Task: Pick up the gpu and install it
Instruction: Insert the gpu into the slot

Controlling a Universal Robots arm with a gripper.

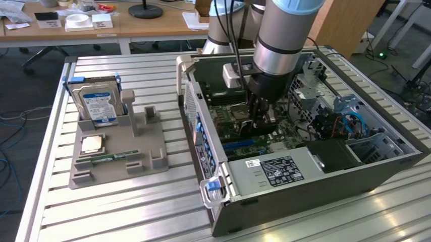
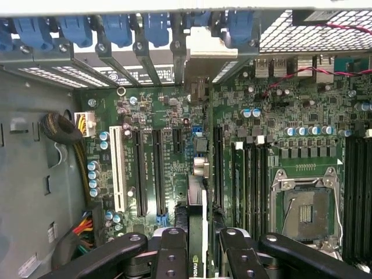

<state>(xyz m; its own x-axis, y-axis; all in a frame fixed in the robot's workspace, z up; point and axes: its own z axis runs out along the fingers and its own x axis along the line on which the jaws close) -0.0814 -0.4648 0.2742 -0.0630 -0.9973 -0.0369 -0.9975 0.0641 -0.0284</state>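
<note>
Cannot confirm seating of the gpu (image 2: 196,224): faces masked by gripper (image 2: 203,247) fingers (image 2: 171,256) on either side, wrist-side end cropped at picture edge.

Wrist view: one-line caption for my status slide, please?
Gripper holds the gpu edge-on over the expansion slots of the motherboard.

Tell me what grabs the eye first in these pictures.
The robot arm reaches into the open computer case at the exterior view's centre. Its gripper holds the gpu edge-on over the motherboard. On the exterior view's left, a hard drive stands in a grey holder.
</note>
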